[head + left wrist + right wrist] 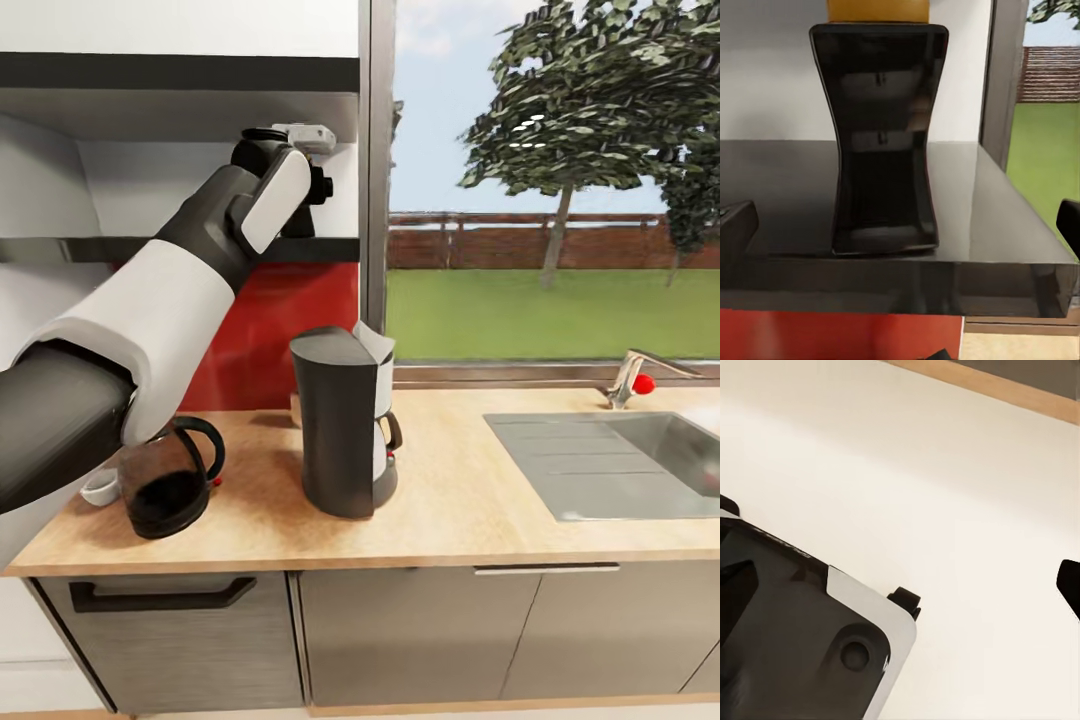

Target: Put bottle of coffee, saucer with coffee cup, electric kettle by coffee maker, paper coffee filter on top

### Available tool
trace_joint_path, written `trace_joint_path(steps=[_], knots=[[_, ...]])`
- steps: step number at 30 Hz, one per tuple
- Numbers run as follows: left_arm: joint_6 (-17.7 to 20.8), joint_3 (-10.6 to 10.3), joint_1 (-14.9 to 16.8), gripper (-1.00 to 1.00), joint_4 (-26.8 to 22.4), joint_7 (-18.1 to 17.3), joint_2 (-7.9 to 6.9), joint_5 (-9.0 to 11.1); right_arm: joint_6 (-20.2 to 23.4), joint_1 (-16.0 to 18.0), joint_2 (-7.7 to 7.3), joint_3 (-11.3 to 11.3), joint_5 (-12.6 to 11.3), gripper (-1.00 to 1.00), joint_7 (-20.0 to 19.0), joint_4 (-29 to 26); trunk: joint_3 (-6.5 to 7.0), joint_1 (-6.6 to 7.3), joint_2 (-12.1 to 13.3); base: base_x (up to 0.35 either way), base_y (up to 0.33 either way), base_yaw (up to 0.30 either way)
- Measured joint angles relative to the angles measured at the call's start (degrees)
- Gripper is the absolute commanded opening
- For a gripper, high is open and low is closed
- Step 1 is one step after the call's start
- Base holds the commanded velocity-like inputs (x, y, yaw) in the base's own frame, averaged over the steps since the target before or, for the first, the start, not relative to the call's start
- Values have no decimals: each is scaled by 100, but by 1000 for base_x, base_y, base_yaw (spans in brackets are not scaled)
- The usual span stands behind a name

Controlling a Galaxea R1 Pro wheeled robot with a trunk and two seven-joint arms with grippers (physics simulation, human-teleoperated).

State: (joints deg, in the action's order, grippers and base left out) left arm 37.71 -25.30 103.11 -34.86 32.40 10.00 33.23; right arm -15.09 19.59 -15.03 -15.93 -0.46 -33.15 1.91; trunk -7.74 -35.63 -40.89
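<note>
The bottle of coffee [885,142], a dark waisted jar with a yellow lid, stands upright on the glossy black kitchen shelf [1005,225]. My left gripper [900,225] is open, with one finger on each side of the jar and a gap on both sides. In the head view my left wrist [285,185] is raised to the shelf [330,248]. The coffee maker [340,420] stands on the countertop [450,500], and a white pointed paper coffee filter [374,342] sticks up at its top. The electric kettle [165,480] stands to its left. My right gripper [896,547] hangs open above the pale floor.
A small white dish or cup [100,487] peeks out behind the kettle, under my left forearm. An inset grey sink [620,460] and a faucet [635,375] with a red knob lie to the right. A window post [378,170] stands just right of the shelf end.
</note>
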Motion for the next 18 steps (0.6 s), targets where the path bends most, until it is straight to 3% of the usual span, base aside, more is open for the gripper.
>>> trace_joint_path(steps=[3,13,17,18], knots=[[-336,1,0,100,186,11,0,10,0,0,0,-1,0,100,1,0,0,-1,1,130,-2,0],[-466,0,0,100,274,11,0,5,-4,0,4,-13,30,100,-5,3,0,-1,0,91,0,0],[-471,0,0,100,277,10,0,5,-5,-6,10,-83,300,100,-9,31,0,-2,0,22,0,0],[-472,0,0,100,278,11,0,5,-4,-33,13,-124,536,100,-13,49,0,-2,0,8,0,0]])
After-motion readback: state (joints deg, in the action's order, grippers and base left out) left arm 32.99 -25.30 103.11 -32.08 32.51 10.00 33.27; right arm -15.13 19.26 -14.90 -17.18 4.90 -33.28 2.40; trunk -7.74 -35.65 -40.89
